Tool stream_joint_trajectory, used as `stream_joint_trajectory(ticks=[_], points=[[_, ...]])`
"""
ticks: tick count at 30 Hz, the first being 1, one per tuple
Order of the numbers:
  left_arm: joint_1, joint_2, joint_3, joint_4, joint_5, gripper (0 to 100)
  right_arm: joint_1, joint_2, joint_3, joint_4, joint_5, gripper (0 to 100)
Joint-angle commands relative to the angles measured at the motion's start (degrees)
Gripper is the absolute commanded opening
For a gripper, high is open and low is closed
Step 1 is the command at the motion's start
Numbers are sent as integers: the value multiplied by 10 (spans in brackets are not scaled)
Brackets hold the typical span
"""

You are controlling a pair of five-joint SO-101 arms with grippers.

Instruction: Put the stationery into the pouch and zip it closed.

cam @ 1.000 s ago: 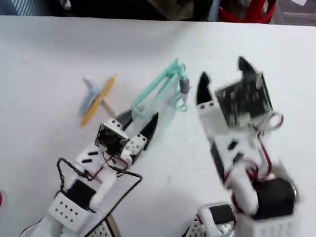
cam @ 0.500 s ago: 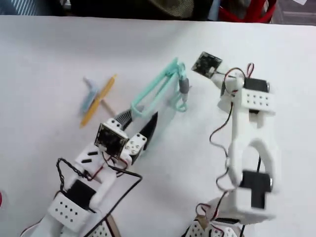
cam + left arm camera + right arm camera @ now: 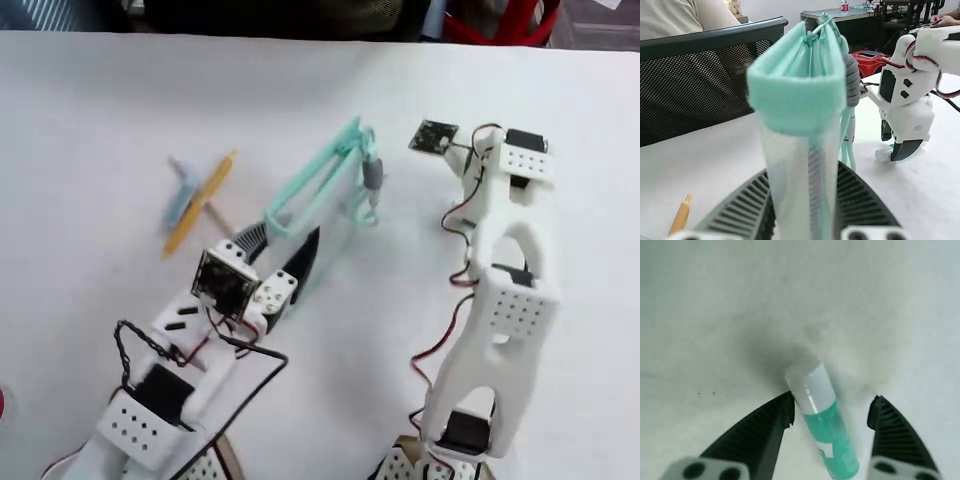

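My left gripper (image 3: 280, 246) is shut on the near end of the pouch (image 3: 320, 188), a clear one with mint trim and a grey zipper pull (image 3: 373, 176). In the left wrist view the pouch (image 3: 800, 100) stands up between my fingers (image 3: 740, 210). My right arm (image 3: 497, 215) stretches forward to the right of the pouch. Its gripper (image 3: 832, 402) is open and points down, straddling a green and white tube (image 3: 822, 415) that lies on the table. From the left wrist I see that gripper (image 3: 900, 147) low over the tube's white end (image 3: 882, 153). A yellow pen (image 3: 200, 202) and a blue item (image 3: 181, 192) lie crossed to the left.
The white table (image 3: 100, 100) has open room at the back and left. A dark mesh chair back (image 3: 700, 75) and a red object (image 3: 495, 28) stand beyond the far edge. The yellow pen's end (image 3: 681, 215) lies close to my left gripper.
The right arm has swung from a raised pose down and forward, until its gripper is over the tube right of the pouch. The left arm and pouch have not moved.
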Motion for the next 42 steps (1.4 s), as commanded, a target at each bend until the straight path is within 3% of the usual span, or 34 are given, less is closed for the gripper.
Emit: stream_joint_trajectory(ticks=[1,3,6,7,9,11,16,24,28,33,37,42], points=[[-4,-8,3,-17,1,132,6,54,-119,58,34,231],[-2,-8,4,-17,1,132,9,93,-164,74,36,193],[-2,-8,4,-17,1,132,12,135,-223,89,35,19],[-2,-8,4,-17,1,132,15,143,-242,101,33,9],[-1,-8,4,-17,1,132,19,146,-285,141,33,44],[-1,-8,4,-17,1,133,19,135,-345,195,23,12],[-1,-9,3,-17,1,133,28,37,-458,200,-132,18],[-1,-9,3,-17,1,135,11,-234,-314,200,-208,18],[-1,-9,4,-17,1,135,-46,-431,-113,200,-214,18],[-1,-9,6,-17,1,135,-202,-727,135,196,-222,19],[-1,-7,7,-14,1,135,-354,-876,149,153,-382,18],[-1,-7,7,-12,3,137,-412,-857,122,51,-589,18]])
